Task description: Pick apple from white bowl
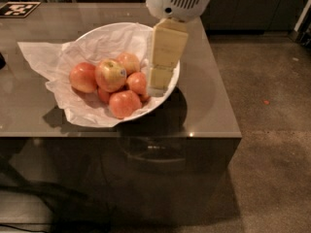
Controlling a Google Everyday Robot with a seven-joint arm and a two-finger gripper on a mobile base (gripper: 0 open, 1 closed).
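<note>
The white bowl [99,34], lined with crumpled white paper, sits on the grey table. Several apples lie in it. The apple [111,74], the largest, is orange-red with a pale yellow-green patch and a small dark sticker, and it rests on top of the pile. Smaller orange-red apples lie around it. My gripper [159,86], cream-coloured under a white wrist housing, hangs over the bowl's right side, to the right of the apple and apart from it, its tip near the rightmost small apple [137,82].
The table [204,106] has its front edge and right edge close to the bowl. A black-and-white marker tag [18,8] lies at the far left corner. Brown floor lies to the right, and dark cabinets stand behind.
</note>
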